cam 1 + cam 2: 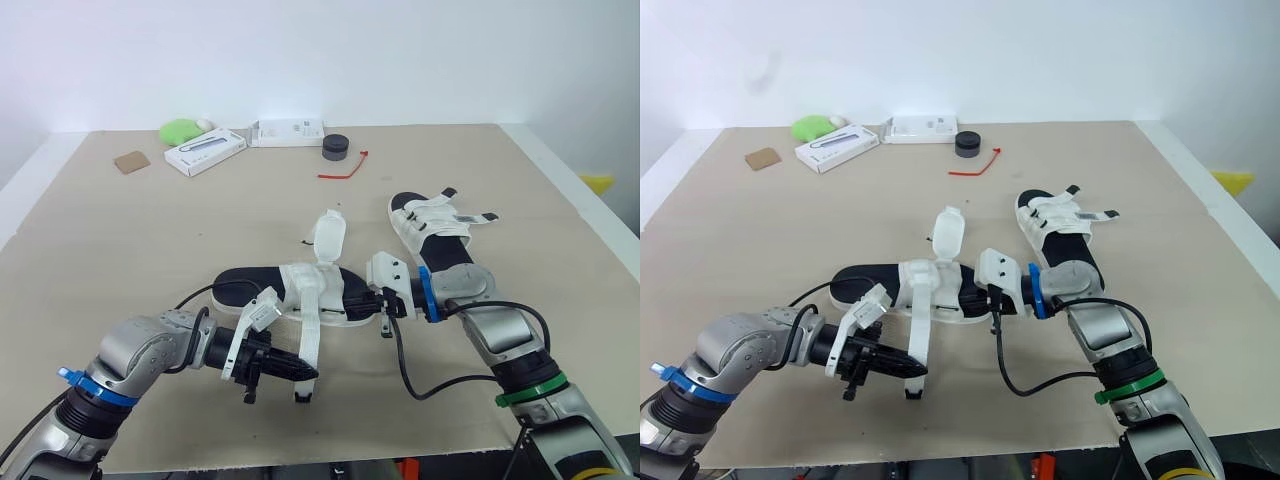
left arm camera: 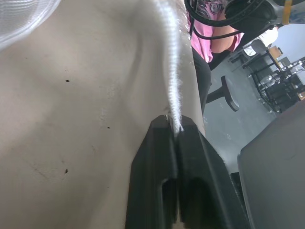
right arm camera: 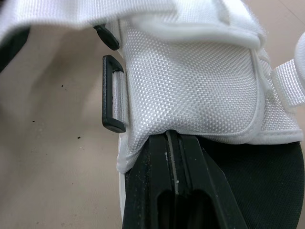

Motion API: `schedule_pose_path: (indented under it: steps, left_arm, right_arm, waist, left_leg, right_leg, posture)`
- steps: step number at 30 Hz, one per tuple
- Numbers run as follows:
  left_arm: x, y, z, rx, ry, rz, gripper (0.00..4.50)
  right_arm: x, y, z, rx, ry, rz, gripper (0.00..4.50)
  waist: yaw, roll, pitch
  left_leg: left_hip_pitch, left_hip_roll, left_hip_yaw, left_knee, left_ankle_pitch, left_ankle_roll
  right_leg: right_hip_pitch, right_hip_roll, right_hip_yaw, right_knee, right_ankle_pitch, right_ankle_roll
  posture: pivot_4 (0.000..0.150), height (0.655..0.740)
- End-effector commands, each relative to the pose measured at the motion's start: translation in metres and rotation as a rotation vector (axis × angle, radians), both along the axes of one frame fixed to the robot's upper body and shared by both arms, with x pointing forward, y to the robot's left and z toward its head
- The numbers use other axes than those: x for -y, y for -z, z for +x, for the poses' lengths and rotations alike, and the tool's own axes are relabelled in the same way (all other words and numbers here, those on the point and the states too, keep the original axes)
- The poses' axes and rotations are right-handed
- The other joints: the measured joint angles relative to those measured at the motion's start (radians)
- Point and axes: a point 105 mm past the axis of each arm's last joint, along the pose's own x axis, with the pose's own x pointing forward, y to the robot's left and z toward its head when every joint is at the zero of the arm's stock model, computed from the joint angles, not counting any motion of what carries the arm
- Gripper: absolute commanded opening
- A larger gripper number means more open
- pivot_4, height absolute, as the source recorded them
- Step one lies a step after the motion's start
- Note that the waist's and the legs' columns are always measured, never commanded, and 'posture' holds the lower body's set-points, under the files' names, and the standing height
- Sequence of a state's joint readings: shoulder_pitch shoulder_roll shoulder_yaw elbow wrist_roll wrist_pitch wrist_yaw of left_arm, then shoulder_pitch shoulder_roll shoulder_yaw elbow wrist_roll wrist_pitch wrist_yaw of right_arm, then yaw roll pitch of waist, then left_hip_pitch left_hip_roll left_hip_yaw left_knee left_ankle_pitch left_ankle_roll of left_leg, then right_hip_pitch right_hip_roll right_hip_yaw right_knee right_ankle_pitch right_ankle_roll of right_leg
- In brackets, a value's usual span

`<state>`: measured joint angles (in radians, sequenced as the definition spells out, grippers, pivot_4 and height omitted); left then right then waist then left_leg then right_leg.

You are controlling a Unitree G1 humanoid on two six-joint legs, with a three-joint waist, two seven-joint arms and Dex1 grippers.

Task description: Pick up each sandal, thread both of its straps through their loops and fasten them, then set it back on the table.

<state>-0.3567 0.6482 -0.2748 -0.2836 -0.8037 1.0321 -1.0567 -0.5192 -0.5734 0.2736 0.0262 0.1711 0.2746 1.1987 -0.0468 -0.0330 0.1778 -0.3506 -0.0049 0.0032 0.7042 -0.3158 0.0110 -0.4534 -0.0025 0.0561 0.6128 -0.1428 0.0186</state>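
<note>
Left gripper (image 1: 308,374) pinches the tip of a white strap (image 1: 311,335), the sandal (image 1: 240,288) just ahead of it. Right gripper (image 1: 364,303) is pressed together on the sandal's flap (image 3: 190,81), a black loop (image 3: 112,93) just beside it. Such a thin pinch may slip when pulled toward the loop

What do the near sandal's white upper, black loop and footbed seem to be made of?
White upper: woven synthetic fabric, probably nylon, matte; the grid weave shows. Black loop: likely moulded plastic, smooth with a slight sheen. Footbed: dark and matte, perhaps foam or rubber; the look leaves it open.
</note>
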Motion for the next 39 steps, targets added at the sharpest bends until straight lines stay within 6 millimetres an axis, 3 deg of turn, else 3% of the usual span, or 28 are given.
schedule_pose_path:
  steps: [1, 6, 11, 15, 18, 22, 31, 39]
  left_arm:
    - [-0.002, -0.013, 0.003, 0.027, -0.003, -0.045, 0.03]
    - [-0.009, -0.039, 0.007, 0.028, -0.013, -0.100, 0.03]
    - [-0.020, -0.085, 0.019, 0.003, -0.033, -0.207, 0.03]
    - [-0.025, -0.107, 0.044, -0.015, -0.113, -0.276, 0.03]
    - [-0.026, -0.101, 0.060, -0.070, -0.174, -0.284, 0.03]
    - [-0.021, -0.088, 0.069, -0.085, -0.199, -0.260, 0.03]
    - [-0.022, -0.081, 0.087, -0.096, -0.247, -0.266, 0.03]
    - [-0.021, -0.081, 0.084, -0.115, -0.224, -0.268, 0.03]
  right_arm:
    - [-0.004, -0.007, 0.000, 0.022, -0.027, 0.002, 0.00]
    - [-0.004, -0.007, 0.001, 0.023, -0.026, 0.001, 0.00]
    - [-0.003, -0.008, 0.002, 0.024, -0.027, 0.001, 0.00]
    - [-0.006, -0.009, 0.003, 0.027, -0.032, 0.007, 0.00]
    - [-0.007, -0.010, 0.005, 0.030, -0.035, 0.009, 0.00]
    - [-0.007, -0.009, 0.004, 0.031, -0.036, 0.007, 0.00]
    - [-0.005, -0.008, 0.002, 0.033, -0.034, 0.003, 0.00]
    - [-0.005, -0.008, 0.001, 0.033, -0.035, 0.003, 0.00]
  waist:
    - [0.000, 0.000, 0.000]
    - [0.000, 0.000, 0.000]
    - [0.000, -0.001, 0.000]
    - [0.000, -0.001, 0.000]
    - [0.000, -0.001, 0.001]
    - [0.000, -0.001, 0.001]
    - [0.000, -0.001, 0.001]
    - [0.000, -0.001, 0.001]
  left_leg:
    - [0.000, 0.000, 0.000, 0.000, 0.000, 0.000]
    - [0.000, 0.000, 0.000, 0.000, 0.000, 0.000]
    - [0.000, 0.000, -0.001, 0.000, 0.000, 0.000]
    - [0.000, 0.000, 0.000, 0.000, 0.000, 0.000]
    - [0.000, -0.001, -0.001, 0.000, 0.000, 0.000]
    - [-0.001, -0.001, -0.001, 0.000, 0.000, -0.001]
    - [-0.001, -0.001, -0.001, 0.000, 0.000, -0.001]
    - [-0.002, -0.001, -0.001, 0.000, 0.000, -0.001]
  right_leg:
    - [0.000, 0.000, 0.000, 0.000, 0.000, 0.000]
    - [0.000, 0.000, 0.000, 0.000, 0.000, 0.000]
    - [0.000, 0.000, -0.001, 0.000, 0.000, 0.000]
    - [0.000, 0.000, 0.000, 0.000, 0.000, 0.000]
    - [0.000, -0.001, -0.001, 0.000, 0.000, 0.000]
    - [-0.001, -0.001, 0.000, 0.000, 0.001, 0.000]
    - [-0.001, -0.001, 0.000, 0.000, 0.001, 0.000]
    - [-0.001, -0.002, 0.000, 0.000, 0.001, 0.000]
  posture:
    - [0.150, 0.7400]
    - [0.150, 0.7400]
    - [0.150, 0.7400]
    - [0.150, 0.7400]
    - [0.150, 0.7400]
    - [0.150, 0.7400]
    - [0.150, 0.7400]
    - [0.150, 0.7400]
